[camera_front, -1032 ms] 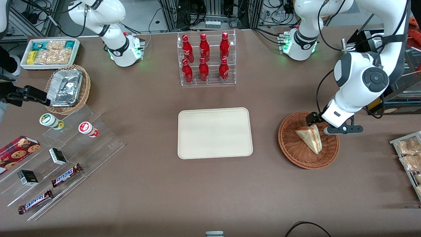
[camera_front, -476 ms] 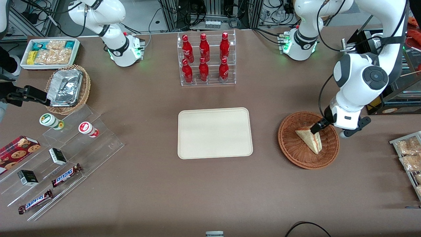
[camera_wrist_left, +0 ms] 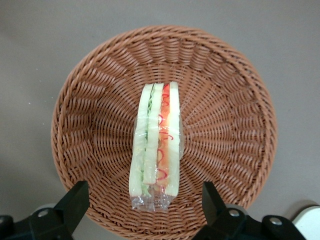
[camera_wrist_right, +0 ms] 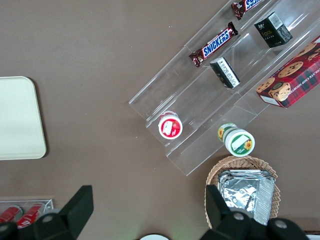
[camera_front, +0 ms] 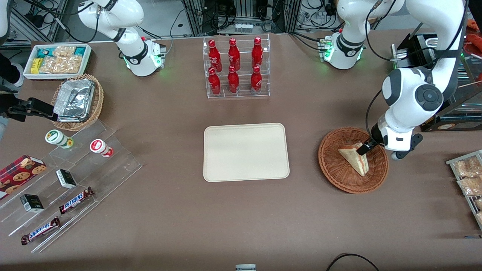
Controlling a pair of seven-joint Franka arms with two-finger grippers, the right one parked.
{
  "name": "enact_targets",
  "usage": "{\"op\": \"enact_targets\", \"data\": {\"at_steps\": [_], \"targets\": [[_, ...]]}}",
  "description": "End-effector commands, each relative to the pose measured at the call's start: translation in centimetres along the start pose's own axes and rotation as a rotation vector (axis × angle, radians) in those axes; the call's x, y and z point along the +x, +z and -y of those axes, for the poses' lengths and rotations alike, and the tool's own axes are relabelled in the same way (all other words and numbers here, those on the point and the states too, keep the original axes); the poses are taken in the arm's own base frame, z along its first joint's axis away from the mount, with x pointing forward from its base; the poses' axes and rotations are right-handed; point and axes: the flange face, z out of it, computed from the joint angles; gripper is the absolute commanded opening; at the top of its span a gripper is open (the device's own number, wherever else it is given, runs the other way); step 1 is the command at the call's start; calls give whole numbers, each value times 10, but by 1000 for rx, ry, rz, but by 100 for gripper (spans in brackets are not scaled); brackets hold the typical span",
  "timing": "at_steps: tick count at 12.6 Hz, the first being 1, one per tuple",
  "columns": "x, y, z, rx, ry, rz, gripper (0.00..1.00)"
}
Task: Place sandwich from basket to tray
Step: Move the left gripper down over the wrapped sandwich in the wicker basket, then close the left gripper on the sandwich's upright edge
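The sandwich [camera_front: 357,161] is a plastic-wrapped wedge lying in the reddish-brown wicker basket [camera_front: 329,165] toward the working arm's end of the table. In the left wrist view the sandwich [camera_wrist_left: 156,145] shows its red and green filling, resting on the basket [camera_wrist_left: 225,115] weave. My left gripper [camera_front: 363,148] hangs well above the sandwich's end farther from the front camera. It is open [camera_wrist_left: 144,209], with its dark fingers still above the wrapped end and neither touching it. The cream tray [camera_front: 246,152] lies bare at mid-table, beside the basket.
A clear rack of red bottles [camera_front: 235,67] stands farther from the front camera than the tray. A wire rack of snack packets [camera_front: 469,180] sits at the working arm's table edge. Acrylic steps with candy bars [camera_front: 75,199] and a tan basket of foil trays [camera_front: 77,101] lie toward the parked arm's end.
The wrist has turned and the gripper has come down closer to the sandwich, its fingers still well above the wedge. The sandwich and basket have not moved.
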Motion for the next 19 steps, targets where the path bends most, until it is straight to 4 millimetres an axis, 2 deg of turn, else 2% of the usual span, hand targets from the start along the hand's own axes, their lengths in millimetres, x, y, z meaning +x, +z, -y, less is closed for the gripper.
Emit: {"op": "enact_targets", "data": {"at_steps": [1, 8, 12, 13, 14, 15, 19], "targets": [[-1, 13, -3, -7, -22, 13, 100], [5, 48, -9, -12, -40, 52, 100], [7, 53, -10, -27, -67, 73, 99], [8, 54, -10, -26, -71, 76, 78], [7, 54, -11, -33, -80, 83, 36], [7, 53, -11, -35, -84, 89, 0], [16, 35, -17, -30, -65, 96, 0]]}}
